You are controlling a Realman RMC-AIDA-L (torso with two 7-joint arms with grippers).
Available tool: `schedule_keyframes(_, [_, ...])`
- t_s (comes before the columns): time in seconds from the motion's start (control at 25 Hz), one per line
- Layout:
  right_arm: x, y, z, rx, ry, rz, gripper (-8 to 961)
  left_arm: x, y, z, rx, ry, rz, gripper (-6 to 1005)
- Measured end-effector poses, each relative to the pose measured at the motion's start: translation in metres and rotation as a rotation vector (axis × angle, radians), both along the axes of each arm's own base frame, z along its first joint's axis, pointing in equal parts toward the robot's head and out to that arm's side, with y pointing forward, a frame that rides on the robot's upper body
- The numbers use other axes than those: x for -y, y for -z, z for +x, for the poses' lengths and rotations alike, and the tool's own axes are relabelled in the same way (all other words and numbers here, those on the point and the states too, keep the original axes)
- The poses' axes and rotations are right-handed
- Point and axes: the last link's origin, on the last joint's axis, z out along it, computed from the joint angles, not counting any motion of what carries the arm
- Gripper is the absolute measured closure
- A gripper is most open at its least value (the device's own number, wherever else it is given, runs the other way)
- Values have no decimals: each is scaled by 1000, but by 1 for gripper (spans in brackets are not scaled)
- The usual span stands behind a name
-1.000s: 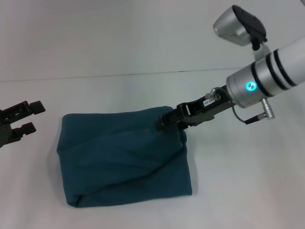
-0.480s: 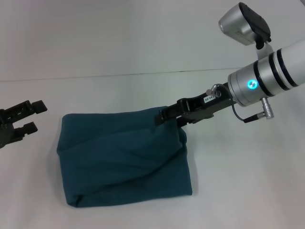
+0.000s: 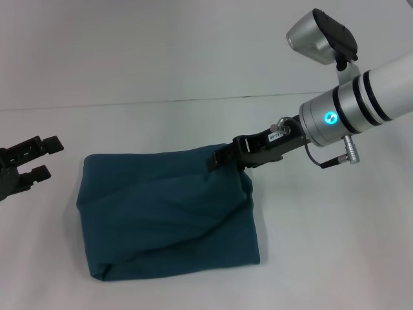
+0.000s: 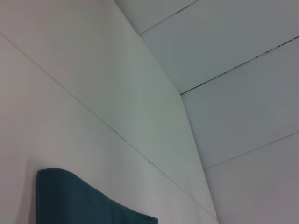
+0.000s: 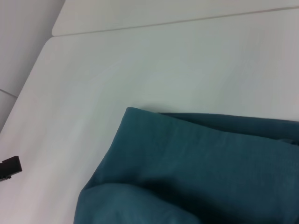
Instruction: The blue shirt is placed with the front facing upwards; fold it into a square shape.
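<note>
The blue shirt [image 3: 168, 213] lies folded into a rough square bundle on the white table [image 3: 329, 252], with no lettering showing. My right gripper [image 3: 218, 159] hovers at the bundle's far right corner, just over the cloth edge. Whether it touches the cloth I cannot tell. My left gripper [image 3: 46, 158] stands open off the bundle's left side, apart from it, with nothing between its fingers. In the right wrist view the shirt [image 5: 196, 172] fills the lower half. The left wrist view catches only a corner of the shirt [image 4: 79, 203].
The table's far edge [image 3: 161, 102] meets a pale wall behind the shirt. A black piece of the left gripper [image 5: 10, 167] shows in the right wrist view. Bare tabletop surrounds the bundle on all sides.
My right gripper has shifted slightly left at the shirt's far right corner, and its wrist has turned a little. The shirt and the left arm have not moved.
</note>
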Motion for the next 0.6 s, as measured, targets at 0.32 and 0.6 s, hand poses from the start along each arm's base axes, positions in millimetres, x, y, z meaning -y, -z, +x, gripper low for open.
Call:
schedule_keyframes(0.32, [0, -1, 1, -1, 9, -3, 315, 0, 0, 0, 0, -1, -1, 62])
schedule_keyframes(0.6, [2, -3, 4, -3, 25, -7, 651, 0, 0, 0, -2, -1, -2, 62])
